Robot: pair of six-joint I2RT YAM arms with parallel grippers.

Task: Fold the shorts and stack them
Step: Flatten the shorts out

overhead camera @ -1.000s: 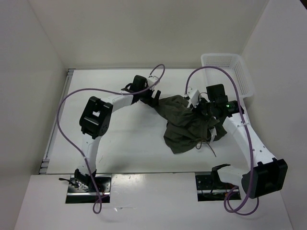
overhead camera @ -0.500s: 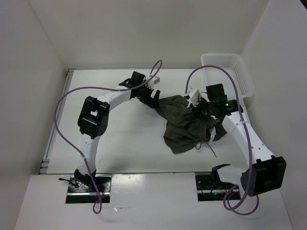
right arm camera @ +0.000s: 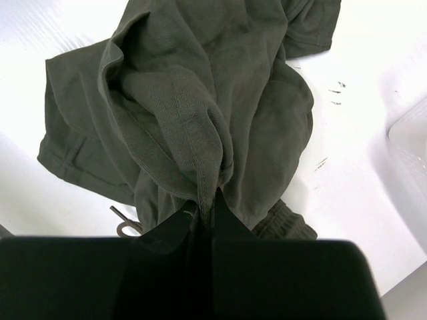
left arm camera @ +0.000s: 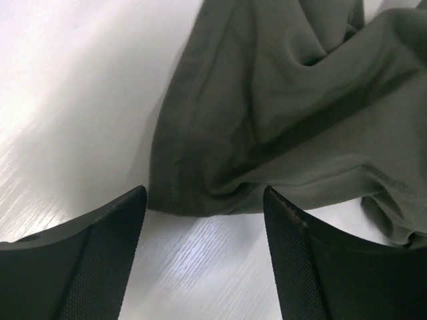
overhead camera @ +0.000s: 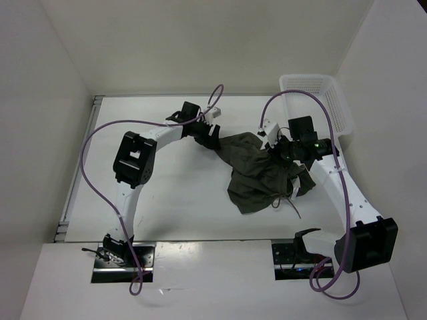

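While the dark olive-green soft cloth shorts [overhead camera: 257,175] lie bunched and wrinkled on the white table [overhead camera: 167,193], roughly midway between the two arms, each arm has its pincer at the cloth. The right gripper [overhead camera: 283,151] is clamped tight on a smooth fold of the shorts [right arm camera: 193,143], which rises in a peak into its closed black fingers [right arm camera: 170,237]; the rest of the cloth hangs down and spreads over the table below. A thin drawstring loop [right arm camera: 124,225] peeks out from under the fabric near those fingers.

On the other side, the left gripper [left arm camera: 205,200] sits low at the shorts' far-left corner, its jaws standing wide apart. From its wrist camera, a stitched hem corner [left arm camera: 175,193] lies flat on the table just ahead of the two fingertips, and neither one touches it.

A white plastic mesh basket [overhead camera: 321,95] stands at the table's far-right corner, apart from the shorts.
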